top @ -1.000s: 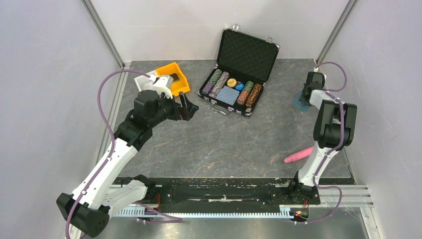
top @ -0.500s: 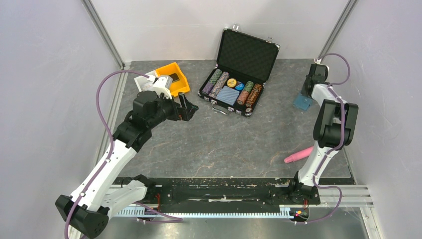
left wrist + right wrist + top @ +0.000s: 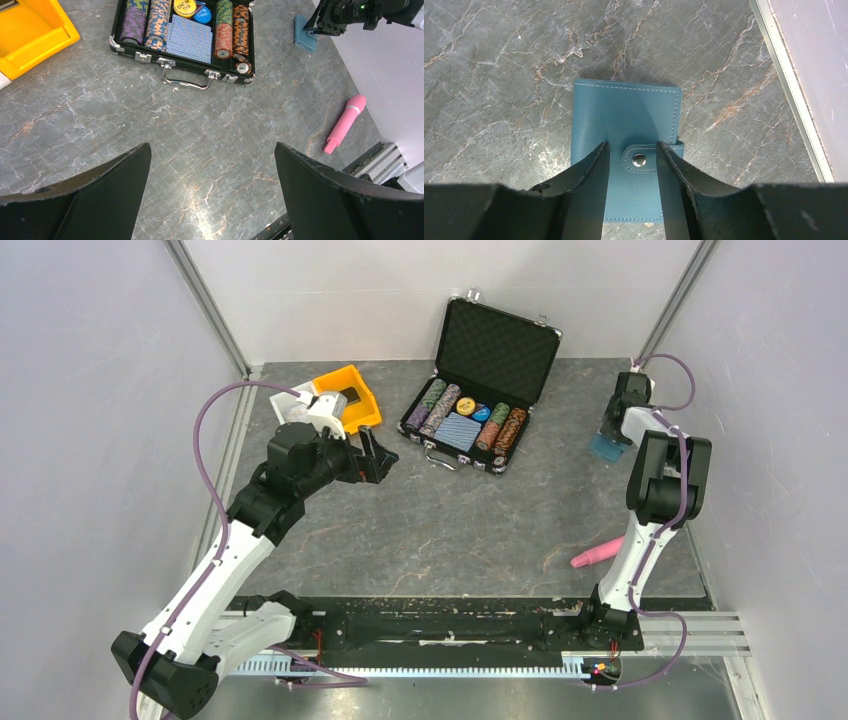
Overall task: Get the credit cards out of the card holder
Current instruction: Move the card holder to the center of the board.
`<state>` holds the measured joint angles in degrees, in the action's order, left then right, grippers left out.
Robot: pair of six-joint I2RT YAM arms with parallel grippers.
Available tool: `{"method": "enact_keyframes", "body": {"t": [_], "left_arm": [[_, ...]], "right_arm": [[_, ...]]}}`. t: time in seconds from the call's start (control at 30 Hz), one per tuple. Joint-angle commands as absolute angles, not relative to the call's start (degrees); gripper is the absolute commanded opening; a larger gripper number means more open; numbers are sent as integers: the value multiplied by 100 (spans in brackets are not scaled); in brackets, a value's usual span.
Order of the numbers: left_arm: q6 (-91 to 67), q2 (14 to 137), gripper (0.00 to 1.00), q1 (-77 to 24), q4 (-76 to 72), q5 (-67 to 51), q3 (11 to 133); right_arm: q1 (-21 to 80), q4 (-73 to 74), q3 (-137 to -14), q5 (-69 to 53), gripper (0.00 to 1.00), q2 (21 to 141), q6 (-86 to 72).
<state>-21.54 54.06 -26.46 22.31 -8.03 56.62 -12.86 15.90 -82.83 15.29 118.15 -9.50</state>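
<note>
**Unsnap the wallet first**

Start at the right gripper (image 3: 631,147), part-way apart, clamped on nothing, astride the snap tab (image 3: 639,160) of the closed wallet (image 3: 624,107). Pinch the tab's free end; peel up gently. No cards showing. Mind the tabletop's (image 3: 499,75) right edge near the far corner, wall (image 3: 814,60) just beside; swing leftward into open room. Leave the left gripper (image 3: 212,147) wide apart.

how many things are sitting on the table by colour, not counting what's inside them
yellow: 1, the bin
black: 1, the chip case
blue: 1, the wallet
pink: 1, the stick
white: 1, the other bin
total: 5
</note>
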Motion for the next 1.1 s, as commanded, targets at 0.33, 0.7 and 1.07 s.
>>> {"method": "enact_keyframes", "body": {"t": [0.33,0.7,1.07], "left_arm": [[-2203,5387,100,-2668,2171,-791,5880],[-2211,5352,100,-2700,2169,-795,5880],[-2217,5319,100,-2784,2162,-746,5871]], "right_arm": [[-1305,1839,-8072,1873,21,11875,-1038],[-1292,1734,-7555,1694,0,11396,-950],[-802,1674,-6306,1380,0,10311,-967]]}}
